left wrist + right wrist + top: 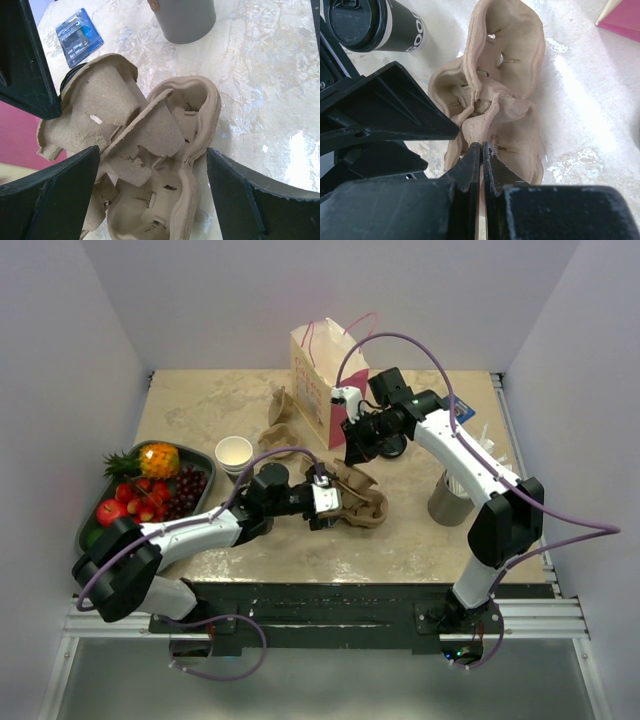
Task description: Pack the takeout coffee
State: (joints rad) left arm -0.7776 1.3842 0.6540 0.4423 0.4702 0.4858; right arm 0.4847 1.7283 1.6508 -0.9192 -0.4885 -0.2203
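While right fingers (474,159) pinch the pulp carrier (510,60), left fingers (55,200) wide open around it, takeout coffee (365,25) just beside

Takeout coffee (375,27) is clipped by the top edge; the carrier (505,75) has one flap vanishing inside the right gripper (481,152)

Mid-table (200,400): carrier (358,498). Behind it, bag (322,375), with coffee (375,25) under the left arm. Left of the carrier, stacked cups (234,453); farther left, fruit tray (83,520). Right, tumbler (448,498), packet (79,36) behind it.
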